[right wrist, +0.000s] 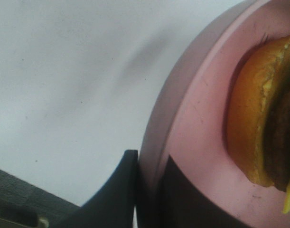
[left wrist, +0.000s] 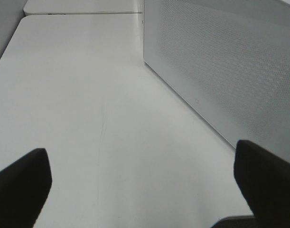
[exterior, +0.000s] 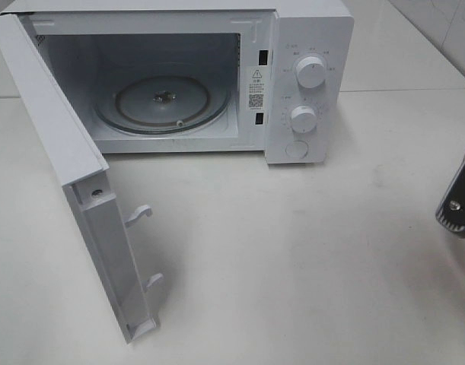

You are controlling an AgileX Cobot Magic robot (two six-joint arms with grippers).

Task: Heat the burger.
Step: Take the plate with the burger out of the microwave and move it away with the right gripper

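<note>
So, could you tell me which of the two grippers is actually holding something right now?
The right gripper: its fingers pinch the pink plate's rim, burger aboard. The left gripper hangs open above the bare table.

Left end effector point(left wrist: 145, 187): two matte black fingers point(left wrist: 21, 183) with blunt, rounded tips. Right end effector point(right wrist: 147, 190): dark, smooth tapered fingers point(right wrist: 117, 190). Exterior high view: black right arm link point(exterior: 460, 199), one silver screw, ribbed grey edge.
</note>
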